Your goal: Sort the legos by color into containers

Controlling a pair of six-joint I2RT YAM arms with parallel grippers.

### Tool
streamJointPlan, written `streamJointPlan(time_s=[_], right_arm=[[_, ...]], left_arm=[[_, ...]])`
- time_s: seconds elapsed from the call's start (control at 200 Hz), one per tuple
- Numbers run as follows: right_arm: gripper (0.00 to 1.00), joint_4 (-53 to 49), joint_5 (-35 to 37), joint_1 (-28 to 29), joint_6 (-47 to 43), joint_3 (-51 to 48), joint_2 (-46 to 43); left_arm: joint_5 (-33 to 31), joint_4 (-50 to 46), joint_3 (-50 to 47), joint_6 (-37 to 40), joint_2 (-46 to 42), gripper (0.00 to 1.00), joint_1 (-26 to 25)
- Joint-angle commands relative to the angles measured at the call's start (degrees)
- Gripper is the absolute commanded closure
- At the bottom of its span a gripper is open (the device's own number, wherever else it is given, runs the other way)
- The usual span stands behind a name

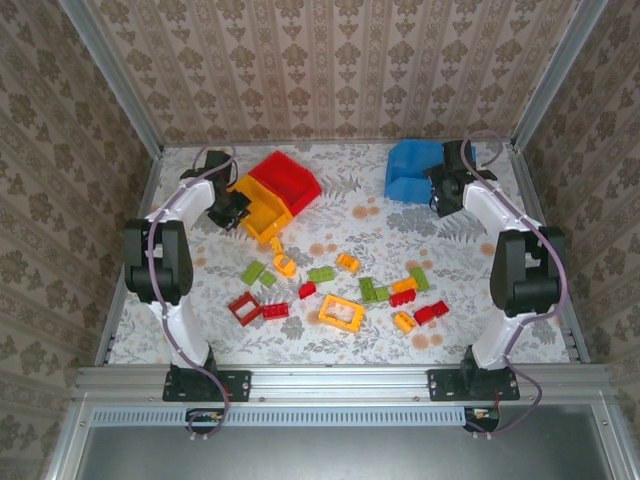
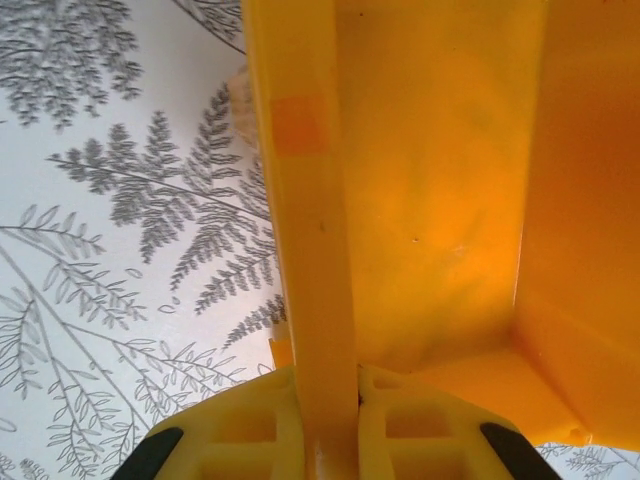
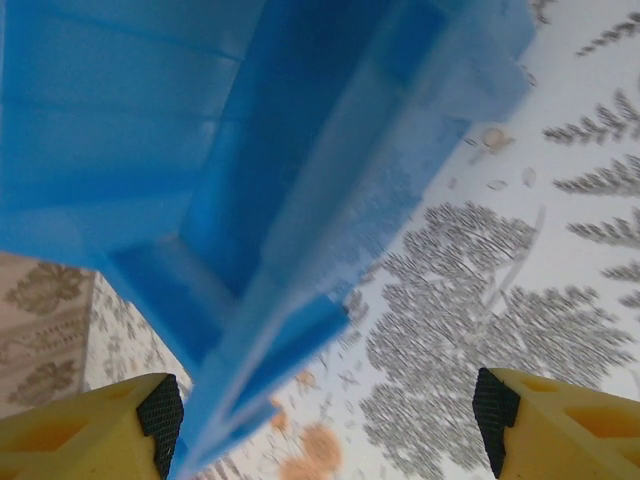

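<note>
Yellow-orange bin (image 2: pixel 440 200): side wall pinched tight by left gripper (image 2: pixel 325 420). Right gripper (image 3: pixel 325 425) jaws wide, nothing held, blue bin (image 3: pixel 200 150) wall between them. Bins probably light, stiff, slick; thin rim is best hold. Legos (image 1: pixel 340 290) loose mid-table; red bin (image 1: pixel 290 180) touching yellow one. Fern-print table (image 1: pixel 470 240), wallpapered walls (image 1: pixel 330 70).

Blurry blue bin (image 3: pixel 250 190), partly out of frame
</note>
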Motion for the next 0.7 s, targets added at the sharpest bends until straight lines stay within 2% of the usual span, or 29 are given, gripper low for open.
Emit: streamJointPlan(time_s=[0.0,0.095,0.21,0.405,0.69], right_arm=[[0.2,1.5,0.5,-0.5,2.6,4.2,3.2],[0.21,0.6,0.8,-0.8,2.8,6.2,5.6],[0.24,-1.9,0.8,-1.6,2.0,8.7,8.6],[0.41,-12.1,0.9,-2.4,-5.3,16.3,13.4],[0.66,-18.4,2.4,-2.4,-15.7,18.5,14.0]], left_arm=[[-0.8,-2.9,1.9,4.7,1.2,0.93,-1.0],[-0.6,-3.3,2.7,7.2,1.9,1.0,-2.0],[-1.1,-6.6,5.7,11.1,3.5,1.0,-3.4],[-2.5,-11.3,7.2,17.2,3.9,1.0,-6.1],[-3.7,-14.0,5.6,24.3,2.9,1.0,-10.4]])
